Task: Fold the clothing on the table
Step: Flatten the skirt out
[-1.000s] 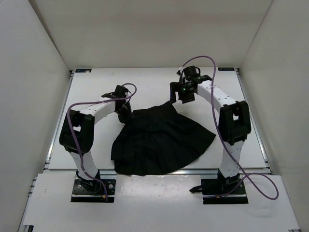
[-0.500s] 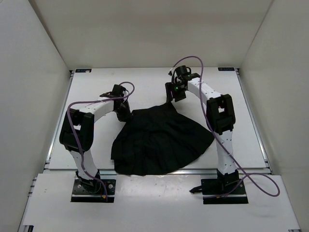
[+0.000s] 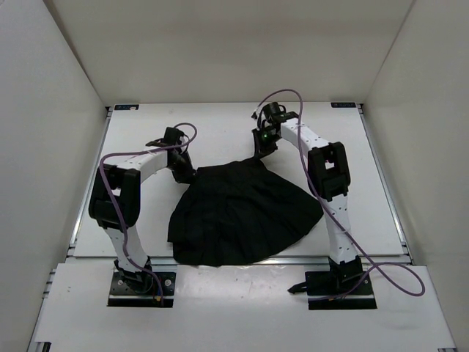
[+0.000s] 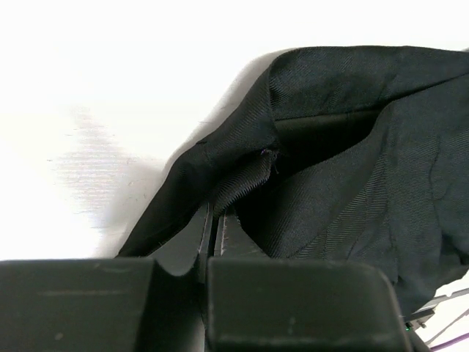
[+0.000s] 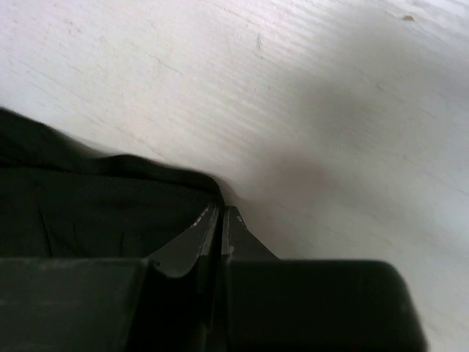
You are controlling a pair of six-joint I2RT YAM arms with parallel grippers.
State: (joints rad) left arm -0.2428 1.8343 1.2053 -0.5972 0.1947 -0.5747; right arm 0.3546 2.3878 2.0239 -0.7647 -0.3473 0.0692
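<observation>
On the white table (image 3: 220, 125), the black skirt (image 3: 242, 213) lies spread; the left gripper (image 4: 214, 220) pinches one far corner, the right gripper (image 5: 220, 213), fully closed, barely bites the other and may slip on lifting.

Bare table (image 3: 220, 125) open behind and beside skirt (image 3: 242, 216), walls (image 3: 220, 51) hemming left, back and right, left arm (image 3: 135, 163) and right arm (image 3: 322, 165) arching over skirt's far corners

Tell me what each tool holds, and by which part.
Left tool: the skirt, by its far edge. Right tool: shut at that edge, holding the skirt.
</observation>
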